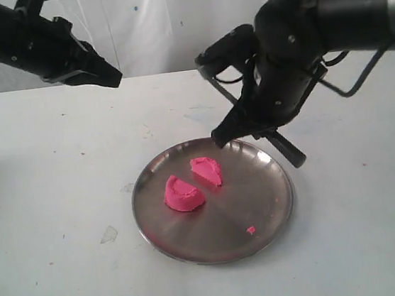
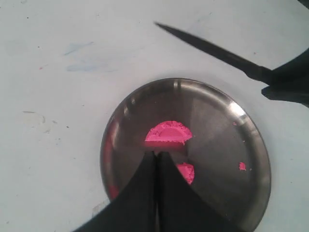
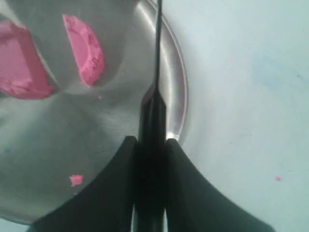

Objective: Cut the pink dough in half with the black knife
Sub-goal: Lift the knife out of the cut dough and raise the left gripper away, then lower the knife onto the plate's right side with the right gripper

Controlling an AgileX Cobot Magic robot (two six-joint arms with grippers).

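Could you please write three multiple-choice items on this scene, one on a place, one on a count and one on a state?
1. Where does the pink dough lie?
A. On the steel plate
B. On the bare table
C. In the left gripper

2. How many large dough pieces are there, leaving out the crumb?
A. One
B. Two
C. Four

3. What is the state of the right gripper?
A. Open and empty
B. Shut on dough
C. Shut on the black knife

Answers:
1. A, both pieces sit inside the plate's rim in the exterior view.
2. B, two half-round pieces lie apart with a gap between them.
3. C, in the right wrist view its fingers clamp the knife's handle, the blade pointing out over the plate's edge.
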